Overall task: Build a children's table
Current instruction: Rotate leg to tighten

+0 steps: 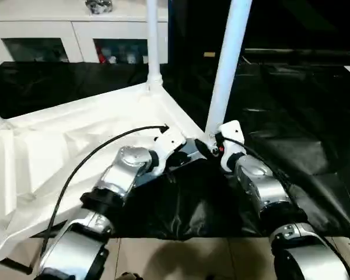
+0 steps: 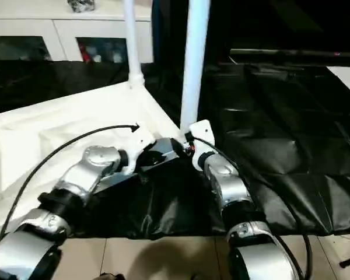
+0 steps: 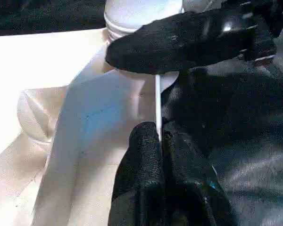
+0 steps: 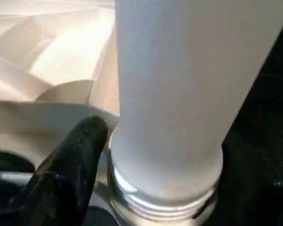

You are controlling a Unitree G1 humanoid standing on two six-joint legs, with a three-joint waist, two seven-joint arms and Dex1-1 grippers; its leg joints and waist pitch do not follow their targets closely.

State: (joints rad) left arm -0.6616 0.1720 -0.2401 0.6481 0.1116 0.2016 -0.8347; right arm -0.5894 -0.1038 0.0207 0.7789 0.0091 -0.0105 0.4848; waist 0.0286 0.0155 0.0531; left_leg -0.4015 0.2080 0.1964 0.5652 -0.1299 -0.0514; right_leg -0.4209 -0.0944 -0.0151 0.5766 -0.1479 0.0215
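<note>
- The white tabletop (image 1: 76,146) lies upside down on the black-covered work table (image 1: 303,116), ribbed underside up, its near right corner reaching toward the two grippers.
- Two white legs stand upright from it: the far leg (image 1: 153,41) rises from the far corner socket, and the near leg (image 1: 228,64) rises, slightly tilted, from the corner socket right at the grippers.
- The left gripper (image 3: 159,134) has its two black fingers pressed together on the thin raised edge of the tabletop at that corner, the white rim standing up between the fingertips in the left wrist view.
- Just beyond the left gripper's fingertips sits the base of the near leg with its ringed collar, and a black finger (image 3: 188,40) of the other gripper lies across the front of it.
- The right gripper (image 1: 213,143) is at the foot of the near leg; in its own wrist view the leg (image 4: 179,94) stands close in front, between its fingers, with one black finger (image 4: 70,165) lying beside the collar.
- The right gripper's fingers stand apart on either side of the leg's base; whether they press on it cannot be told.
- The two grippers are just beside each other, left on the tabletop's rim, right at the leg's base, both silver forearms converging on the same corner.
- White cabinets (image 1: 76,41) stand behind the work table, well beyond both grippers.
</note>
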